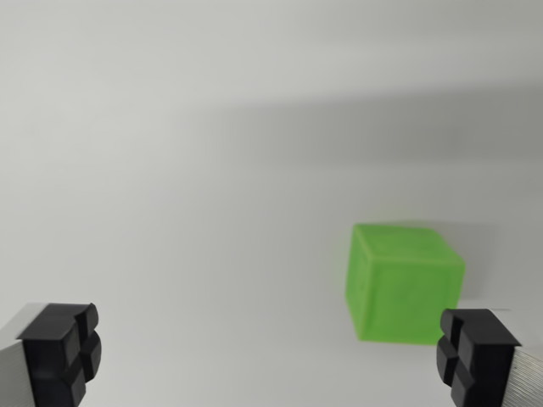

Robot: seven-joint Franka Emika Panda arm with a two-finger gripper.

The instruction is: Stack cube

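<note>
At 4 o'clock in the wrist view, 1 green cube [405, 281] sits on the white surface [170, 170], right of gripper [267, 356] midline. Jaws wide apart, empty; rightward shift likely needed.

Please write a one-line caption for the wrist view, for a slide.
Wrist view: open gripper above a white surface, with a green cube near its right finger, not yet grasped.

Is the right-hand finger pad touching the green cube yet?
Cannot tell. In the wrist view the pad overlaps the green cube's lower corner, with no gap or contact plainly visible; the image is blurred.
</note>
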